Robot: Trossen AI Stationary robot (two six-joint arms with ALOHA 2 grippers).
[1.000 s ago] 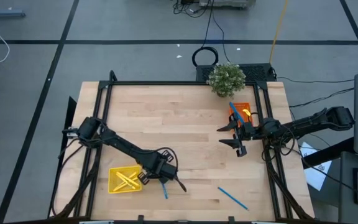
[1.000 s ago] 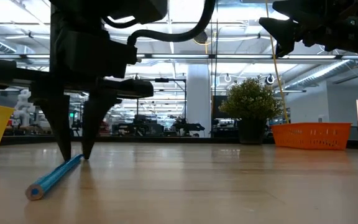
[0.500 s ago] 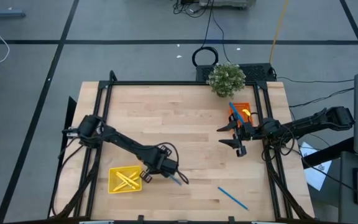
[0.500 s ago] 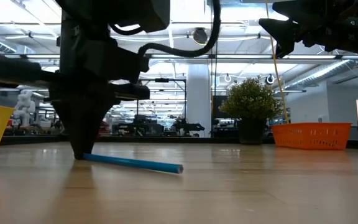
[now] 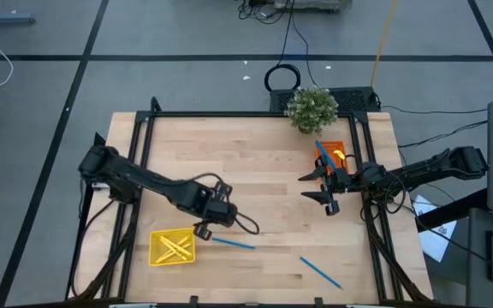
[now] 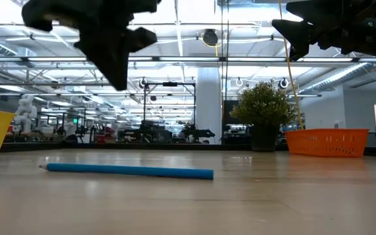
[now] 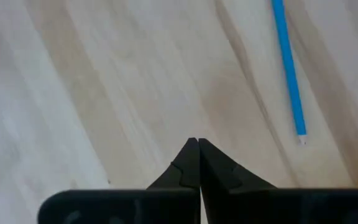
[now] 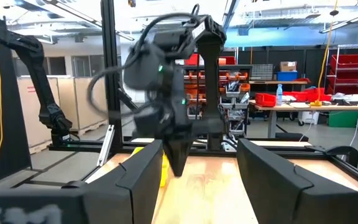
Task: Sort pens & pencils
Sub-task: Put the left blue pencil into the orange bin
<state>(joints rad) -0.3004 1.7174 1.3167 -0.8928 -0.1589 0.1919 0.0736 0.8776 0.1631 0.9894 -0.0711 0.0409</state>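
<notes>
My left claw (image 5: 202, 229) has lifted, pinched shut and empty; the blue pencil (image 5: 233, 244) it nudged now lies flat just beside it. My right claw (image 5: 326, 190) waits spread open.

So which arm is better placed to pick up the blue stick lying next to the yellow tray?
Probably the left. Its end effector, fingers shut, hangs right above that blue stick beside the yellow tray. The right end effector, open, waits across the table by the orange tray.
</notes>
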